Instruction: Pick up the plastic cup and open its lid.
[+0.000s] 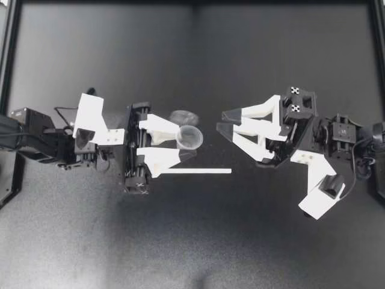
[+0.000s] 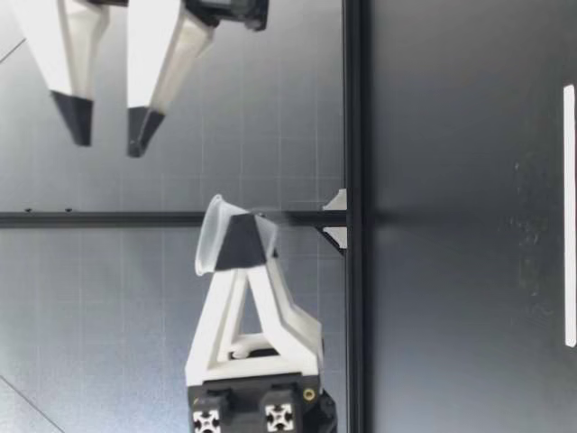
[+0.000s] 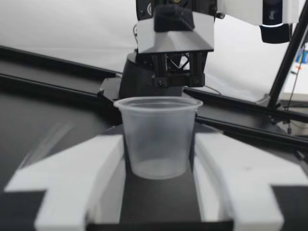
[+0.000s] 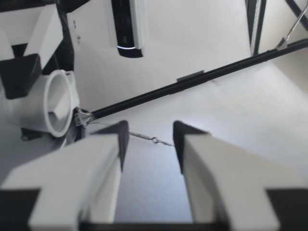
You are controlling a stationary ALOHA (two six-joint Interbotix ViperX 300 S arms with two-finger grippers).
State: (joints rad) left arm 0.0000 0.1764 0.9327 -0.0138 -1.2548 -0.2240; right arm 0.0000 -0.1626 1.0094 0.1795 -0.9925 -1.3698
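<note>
My left gripper (image 1: pixel 175 144) is shut on a clear plastic cup (image 1: pixel 190 137) and holds it above the table. In the left wrist view the cup (image 3: pixel 159 137) stands between both fingers (image 3: pixel 82 178), its rim bare and no lid on it. In the low view the cup (image 2: pixel 215 236) tilts in the left gripper (image 2: pixel 242 244), well off the table. My right gripper (image 1: pixel 222 120) is open with nothing in it, a short way from the cup and facing it. It hangs higher than the cup in the low view (image 2: pixel 108 122). In the right wrist view the cup's mouth (image 4: pixel 57 103) shows beside and ahead of the open right gripper (image 4: pixel 149 142).
A pale round shape (image 1: pixel 180 116) lies just beyond the cup; I cannot tell whether it is the lid. A thin white strip (image 1: pixel 195 171) lies on the dark table near my left gripper. Black frame rails (image 1: pixel 6 60) run along the table's edges.
</note>
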